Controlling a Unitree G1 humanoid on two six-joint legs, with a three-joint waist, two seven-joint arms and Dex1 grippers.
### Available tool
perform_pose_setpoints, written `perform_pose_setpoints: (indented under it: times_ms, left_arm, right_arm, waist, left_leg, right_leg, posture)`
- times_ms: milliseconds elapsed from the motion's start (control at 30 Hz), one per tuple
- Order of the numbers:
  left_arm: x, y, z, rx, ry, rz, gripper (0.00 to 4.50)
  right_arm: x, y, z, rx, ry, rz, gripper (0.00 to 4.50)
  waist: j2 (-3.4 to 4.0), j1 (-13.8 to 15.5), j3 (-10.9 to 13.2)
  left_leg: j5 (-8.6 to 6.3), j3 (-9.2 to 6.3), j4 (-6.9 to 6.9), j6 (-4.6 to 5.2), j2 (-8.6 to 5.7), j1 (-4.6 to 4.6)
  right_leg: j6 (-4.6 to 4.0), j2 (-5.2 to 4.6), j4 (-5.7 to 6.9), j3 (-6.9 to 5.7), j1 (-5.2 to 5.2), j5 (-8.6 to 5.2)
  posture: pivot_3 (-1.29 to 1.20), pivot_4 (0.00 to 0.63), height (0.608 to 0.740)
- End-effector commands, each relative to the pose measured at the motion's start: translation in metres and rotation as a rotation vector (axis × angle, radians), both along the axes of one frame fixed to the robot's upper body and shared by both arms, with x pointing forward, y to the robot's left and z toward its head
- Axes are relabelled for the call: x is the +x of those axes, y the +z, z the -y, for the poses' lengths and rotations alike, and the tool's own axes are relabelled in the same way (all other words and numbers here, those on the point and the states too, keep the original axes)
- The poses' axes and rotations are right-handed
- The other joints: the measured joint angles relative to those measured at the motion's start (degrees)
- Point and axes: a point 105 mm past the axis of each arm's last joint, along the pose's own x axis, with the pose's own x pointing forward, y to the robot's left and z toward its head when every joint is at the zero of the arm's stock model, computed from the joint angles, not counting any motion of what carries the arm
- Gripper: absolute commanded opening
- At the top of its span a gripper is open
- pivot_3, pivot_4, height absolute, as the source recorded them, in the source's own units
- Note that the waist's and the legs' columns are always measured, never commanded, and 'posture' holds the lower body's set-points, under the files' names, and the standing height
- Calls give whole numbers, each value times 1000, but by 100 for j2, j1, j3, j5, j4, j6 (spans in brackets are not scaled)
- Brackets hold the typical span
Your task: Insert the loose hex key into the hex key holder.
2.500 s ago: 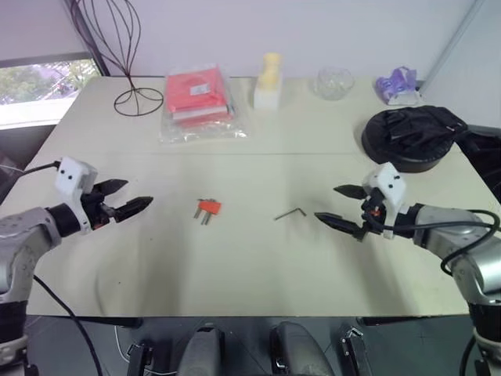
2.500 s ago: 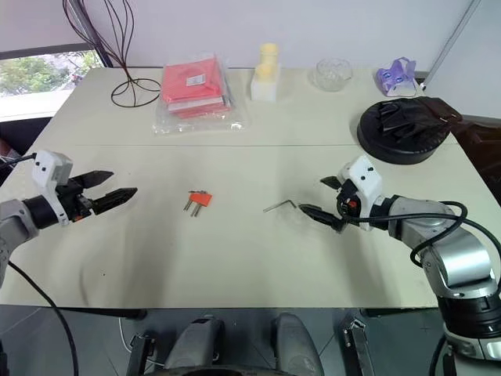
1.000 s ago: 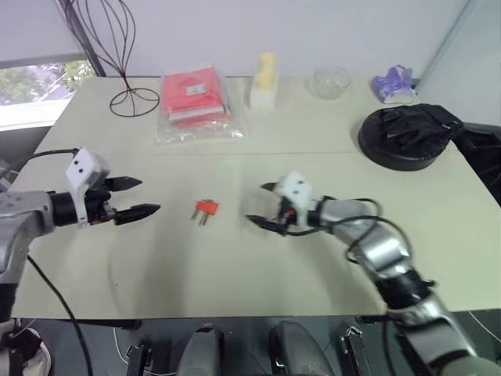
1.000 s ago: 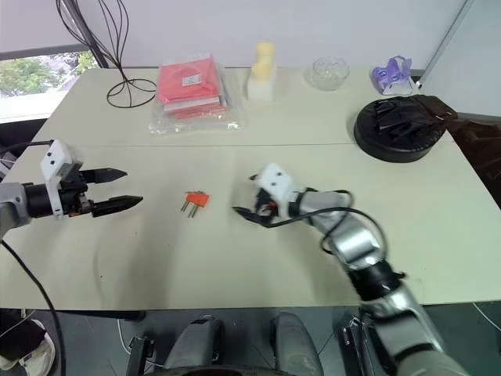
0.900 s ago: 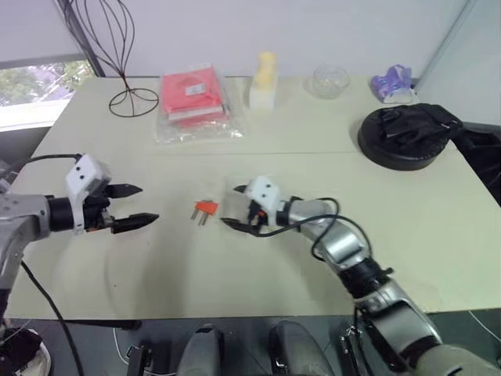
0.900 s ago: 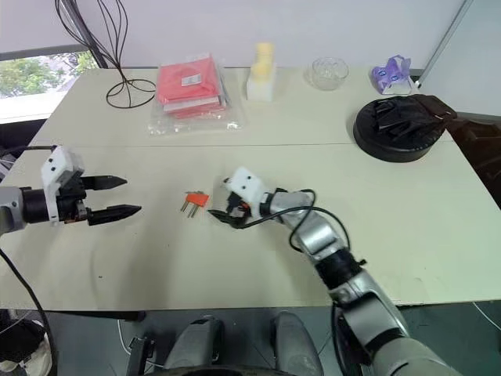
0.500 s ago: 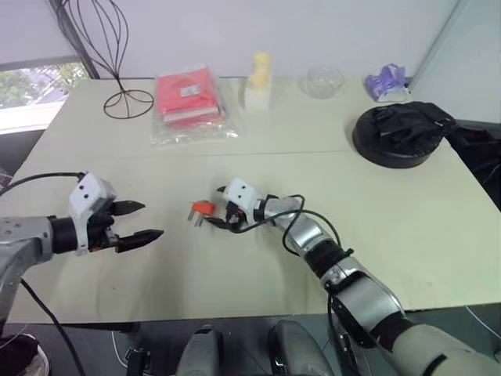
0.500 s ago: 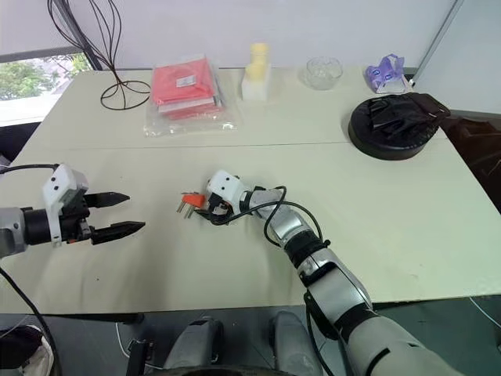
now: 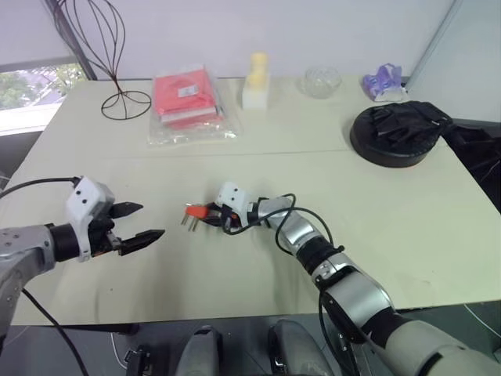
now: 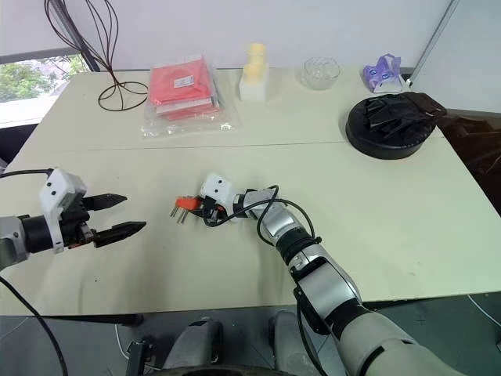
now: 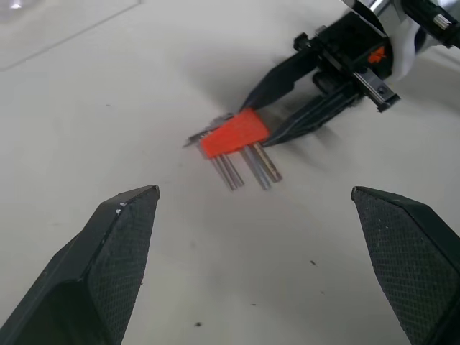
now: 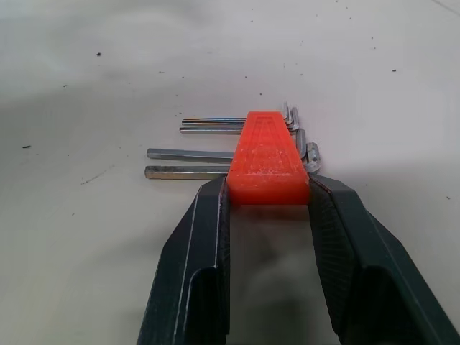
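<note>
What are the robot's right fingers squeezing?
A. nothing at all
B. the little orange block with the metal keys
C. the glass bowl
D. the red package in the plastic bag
B. In the right wrist view, the right gripper has its two fingers pressed against both sides of the hex key holder, the small orange block lying on the table.

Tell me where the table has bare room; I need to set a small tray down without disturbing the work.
The bare stretch lies at the table's near right, bordered by the black round case behind. Crowded: the middle, where the right gripper closes on the hex key holder, and the back edge by the red package.
</note>
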Motion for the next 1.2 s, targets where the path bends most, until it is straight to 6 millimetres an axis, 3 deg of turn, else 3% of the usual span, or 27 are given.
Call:
perform_pose_setpoints:
  times_ms: [33,167,333,467,633,767,933,1200]
  left_arm:
    - [3,13,7,-10,-27,57,4500]
    - [14,25,9,-67,-35,86,4500]
    - [37,43,5,-182,-36,125,4500]
    - [58,56,17,-284,-83,160,4500]
    - [75,69,69,-399,-288,188,4500]
    - [86,73,92,-502,-365,192,4500]
    - [97,72,104,-571,-405,183,4500]
    - [108,76,107,-625,-442,156,4500]
  right_arm:
    - [-2,12,-3,4,23,76,975]
    - [-3,70,6,-28,97,431,975]
    - [-11,152,31,-290,245,1127,975]
    - [-15,187,49,-436,358,1453,975]
    - [-14,186,66,-506,463,1501,975]
    - [-9,184,73,-511,453,1493,975]
    - [-5,187,79,-509,411,1482,975]
    - [-1,206,83,-387,272,1443,975]
  waist:
    - [1,2,1]
    - [7,74,4]
    - [9,87,8]
    - [7,66,7]
    - [-5,75,2]
    - [-5,50,3]
    - [-5,34,3]
    - [-5,67,3]
  left_leg:
    - [0,0,0,0,0,0]
    - [0,1,2,-1,-3,-10]
    - [2,5,6,-4,-26,-22]
    - [1,9,2,-3,-23,-15]
    - [3,18,11,-5,-27,-21]
    - [16,23,12,-28,-27,-20]
    - [18,23,11,-30,-25,-20]
    - [19,23,13,-33,-27,-23]
  right_leg:
    - [0,0,0,0,0,0]
    - [0,-1,-1,-1,-11,0]
    - [2,-7,0,-4,-22,1]
    - [2,1,4,-5,-22,1]
    - [3,-3,0,-6,-16,1]
    - [3,-3,2,-4,-16,1]
    - [3,1,12,-1,-26,1]
    - [3,-1,12,-2,-25,1]
  posture:
    - [0,150,740]
    - [0,150,740]
    - [0,150,740]
    - [0,150,740]
    - [0,150,740]
    - [0,150,740]
    - [0,150,740]
    - [0,150,740]
